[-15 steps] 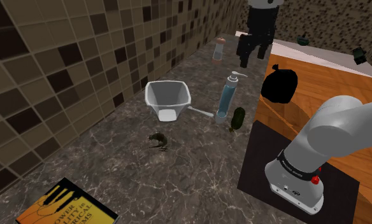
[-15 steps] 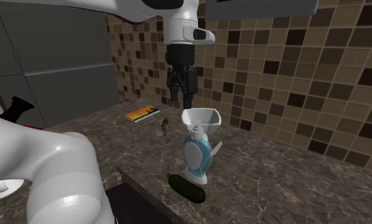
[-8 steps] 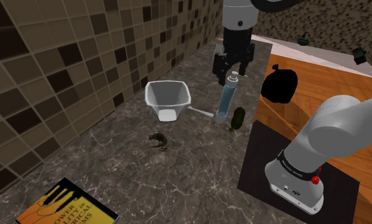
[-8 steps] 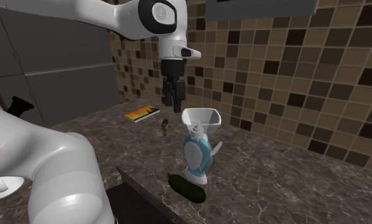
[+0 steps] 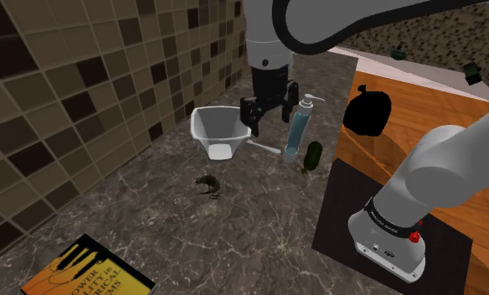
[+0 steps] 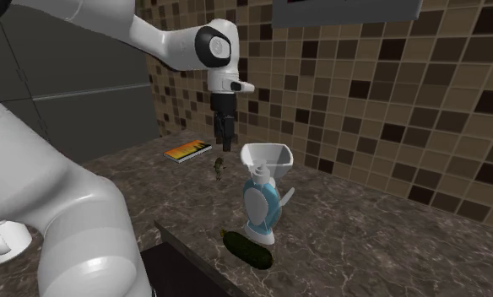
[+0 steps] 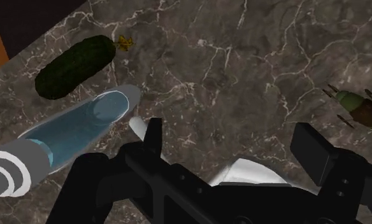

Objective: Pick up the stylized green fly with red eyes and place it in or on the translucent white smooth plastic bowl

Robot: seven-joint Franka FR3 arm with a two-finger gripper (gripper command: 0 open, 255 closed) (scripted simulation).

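Note:
The fly (image 5: 208,184), dull green-brown with thin legs, lies on the dark marble counter in front of the white bowl (image 5: 220,130). My gripper (image 5: 259,117) hangs open above the counter at the bowl's right rim, well above and behind the fly. In the second exterior view the gripper (image 6: 223,139) points down just above the fly (image 6: 219,167), left of the bowl (image 6: 268,156). In the wrist view the gripper (image 7: 232,143) holds nothing; part of the bowl (image 7: 248,172) shows below it and the fly (image 7: 360,109) lies off to one side.
A blue pump bottle (image 5: 299,126) stands right of the bowl, with a dark green cucumber (image 5: 313,155) beside it. A yellow book (image 5: 84,272) lies at the counter's near left. Brown tiled walls back the counter. A wooden surface with a black object (image 5: 368,111) lies to the right.
The arm has swung toward the shoulder view's left and lowered, from beyond the pump bottle to the bowl's right rim. The fingers stay open. Nothing on the counter has moved.

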